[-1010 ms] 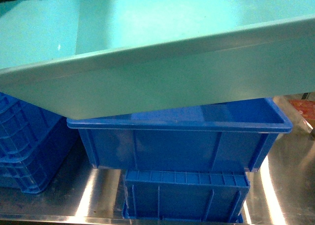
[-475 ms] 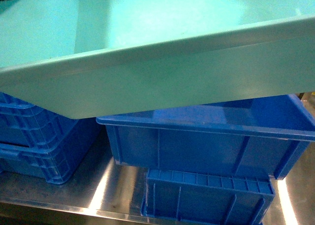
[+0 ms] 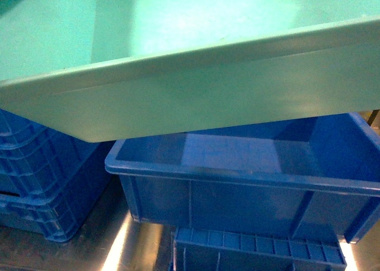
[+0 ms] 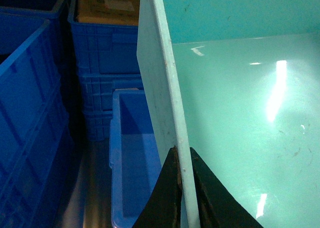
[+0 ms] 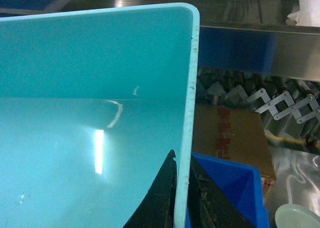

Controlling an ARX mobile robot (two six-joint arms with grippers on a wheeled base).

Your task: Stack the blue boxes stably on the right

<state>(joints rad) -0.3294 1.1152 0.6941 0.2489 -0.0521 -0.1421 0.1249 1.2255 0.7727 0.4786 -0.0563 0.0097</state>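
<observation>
One of the blue boxes, a glossy turquoise tub (image 3: pixel 196 99), fills the upper head view, hanging tilted with its left end lower. It hovers over an open royal-blue crate (image 3: pixel 237 194). In the left wrist view my left gripper (image 4: pixel 183 155) is shut on the tub's (image 4: pixel 240 118) thin pale rim, one black finger on each side. In the right wrist view my right gripper (image 5: pixel 182 163) is shut on the opposite rim of the tub (image 5: pixel 90 113) in the same way. Neither gripper shows in the head view.
The open crate rests on a ribbed royal-blue crate (image 3: pixel 255 250) on a steel table (image 3: pixel 136 247). Stacked ribbed crates (image 3: pixel 41 176) stand at the left, with more behind (image 4: pixel 102 53). A cardboard box (image 5: pixel 232 138) and a pale round object (image 5: pixel 297 218) lie beyond the right rim.
In the head view the royal-blue crates below have shifted right and then downward and look larger. The tub keeps its place in the view, still gripped at both rims.
</observation>
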